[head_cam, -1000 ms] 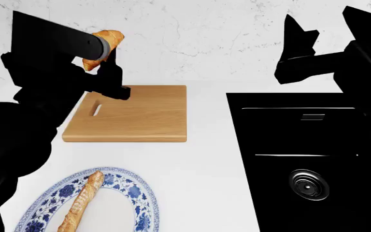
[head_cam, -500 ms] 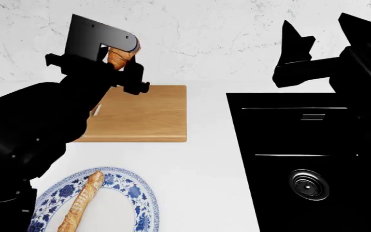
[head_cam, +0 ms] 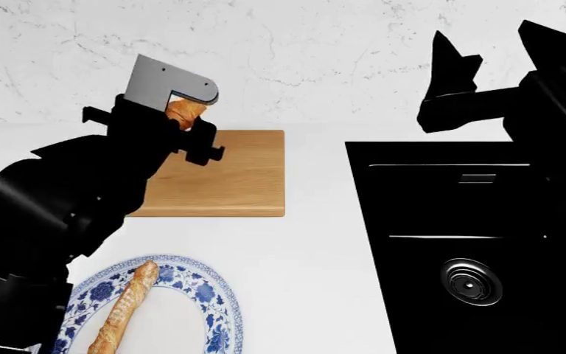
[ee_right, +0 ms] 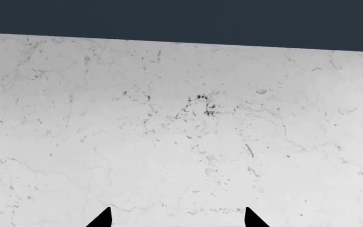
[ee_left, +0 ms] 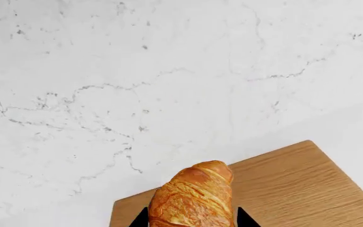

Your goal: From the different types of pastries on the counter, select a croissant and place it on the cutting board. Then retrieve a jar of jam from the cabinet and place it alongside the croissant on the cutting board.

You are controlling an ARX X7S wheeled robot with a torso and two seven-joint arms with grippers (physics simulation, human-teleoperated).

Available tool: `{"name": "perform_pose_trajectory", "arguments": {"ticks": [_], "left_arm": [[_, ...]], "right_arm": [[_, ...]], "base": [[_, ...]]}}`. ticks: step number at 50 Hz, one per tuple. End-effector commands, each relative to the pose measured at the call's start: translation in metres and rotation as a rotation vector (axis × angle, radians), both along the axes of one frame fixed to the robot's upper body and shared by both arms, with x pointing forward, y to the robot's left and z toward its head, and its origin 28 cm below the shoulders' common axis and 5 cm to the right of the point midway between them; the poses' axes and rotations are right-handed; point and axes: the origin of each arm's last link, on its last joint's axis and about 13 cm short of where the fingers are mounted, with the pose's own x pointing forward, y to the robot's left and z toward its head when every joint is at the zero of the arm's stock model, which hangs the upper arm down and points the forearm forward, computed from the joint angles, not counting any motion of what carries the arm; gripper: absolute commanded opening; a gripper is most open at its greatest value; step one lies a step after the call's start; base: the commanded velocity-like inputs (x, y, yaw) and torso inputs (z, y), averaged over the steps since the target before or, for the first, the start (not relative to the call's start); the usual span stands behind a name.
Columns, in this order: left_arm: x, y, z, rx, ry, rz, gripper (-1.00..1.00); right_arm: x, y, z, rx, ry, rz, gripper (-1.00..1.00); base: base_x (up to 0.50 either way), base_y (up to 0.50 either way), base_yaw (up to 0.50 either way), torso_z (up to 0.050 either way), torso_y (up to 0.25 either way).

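My left gripper (head_cam: 192, 127) is shut on the golden croissant (head_cam: 182, 112) and holds it above the far left part of the wooden cutting board (head_cam: 229, 177). In the left wrist view the croissant (ee_left: 193, 195) sits between the two black fingertips, with the board (ee_left: 295, 189) below it and the marble wall behind. My right gripper (head_cam: 450, 55) is open and empty, raised above the sink and facing the wall; its tips (ee_right: 102, 218) show wide apart in the right wrist view. The baguette (head_cam: 124, 308) lies on the blue-patterned plate. The jam jar and the round bun are out of view.
The white counter (head_cam: 308, 243) holds a blue-patterned plate (head_cam: 222, 310) at the front left and a black sink (head_cam: 470, 243) at the right. A marble wall (head_cam: 312, 59) stands behind the board. A dark strip (ee_right: 181, 19) runs above the wall in the right wrist view.
My left arm has swung right and forward, carrying the croissant from left of the board's far corner to above the board. The right arm has barely moved.
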Motion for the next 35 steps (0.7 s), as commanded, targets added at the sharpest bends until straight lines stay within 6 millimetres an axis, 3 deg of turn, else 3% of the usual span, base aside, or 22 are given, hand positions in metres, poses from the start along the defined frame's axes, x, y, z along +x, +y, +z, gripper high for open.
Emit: {"name": "perform_pose_trajectory", "arguments": {"ticks": [1,21,35], "left_arm": [[0.006,0.006,-0.011,0.012,0.048,0.038,-1.00],[0.007,0.016,-0.022,-0.014,0.082,0.090,-1.00],[0.008,0.016,-0.020,-0.010,0.061,0.101,-1.00]], "right_arm": [[0.002,0.000,-0.002,0.002,0.003,-0.001,1.00],[0.005,0.001,-0.006,0.008,0.011,0.006,1.00],[0.006,0.001,-0.008,0.011,0.014,0.006,1.00]], "base": [[0.00,0.00,0.00,0.000,0.000],[0.00,0.00,0.00,0.000,0.001],[0.00,0.00,0.00,0.000,0.000]]}}
